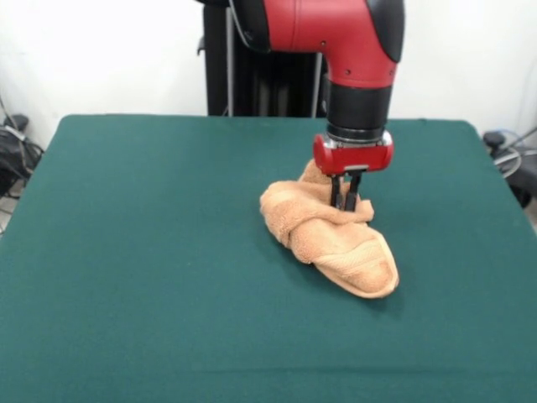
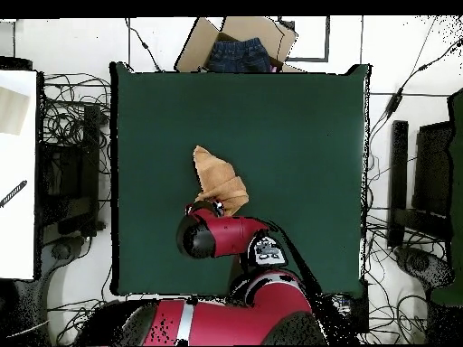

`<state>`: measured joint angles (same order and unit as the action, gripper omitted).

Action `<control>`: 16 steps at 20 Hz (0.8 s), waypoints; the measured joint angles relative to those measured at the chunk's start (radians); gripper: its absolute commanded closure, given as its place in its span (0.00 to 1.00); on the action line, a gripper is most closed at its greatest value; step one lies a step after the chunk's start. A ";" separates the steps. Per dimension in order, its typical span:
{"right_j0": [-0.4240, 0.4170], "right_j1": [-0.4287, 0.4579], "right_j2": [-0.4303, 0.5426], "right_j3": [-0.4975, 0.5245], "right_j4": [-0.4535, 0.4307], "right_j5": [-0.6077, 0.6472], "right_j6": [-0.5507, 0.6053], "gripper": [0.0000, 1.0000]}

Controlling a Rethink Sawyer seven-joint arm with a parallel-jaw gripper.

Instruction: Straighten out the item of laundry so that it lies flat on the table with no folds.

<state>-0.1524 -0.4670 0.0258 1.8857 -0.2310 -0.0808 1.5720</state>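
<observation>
In the front view, the left half of the green tabletop point(image 1: 126, 252) is bare. Right of centre lies the towel point(image 1: 331, 239), bunched into a twisted roll that runs from a thick lump near the arm toward a rounded end at the lower right. None of its edges lie flat, and one band wraps over the lump. The gripper point(image 1: 351, 201) hangs straight down at the upper right of the bundle, its fingers point(image 1: 356, 189) narrow and sunk into the top fold, apparently pinching a bit of cloth there.

From above, the towel point(image 2: 220, 182) shows as a tapered wedge near the middle of the tabletop point(image 2: 298, 135), with the arm's head covering its near end.

The risk, as I judge it, is that the pinch takes several layers at once. Lifting or dragging would then carry the whole roll along and tighten the twist instead of opening it. A shallow pinch could also slip off the terry.
</observation>
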 measured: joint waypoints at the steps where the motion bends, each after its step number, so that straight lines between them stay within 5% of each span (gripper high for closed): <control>1: 0.000 0.000 0.000 0.000 0.000 0.000 0.000 0.00; 11: 0.004 -0.002 -0.001 0.000 0.000 0.002 0.000 0.00; 16: 0.019 -0.054 -0.002 -0.003 0.019 0.138 0.000 0.00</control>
<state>-0.1338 -0.5215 0.0239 1.8829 -0.2121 0.0577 1.5720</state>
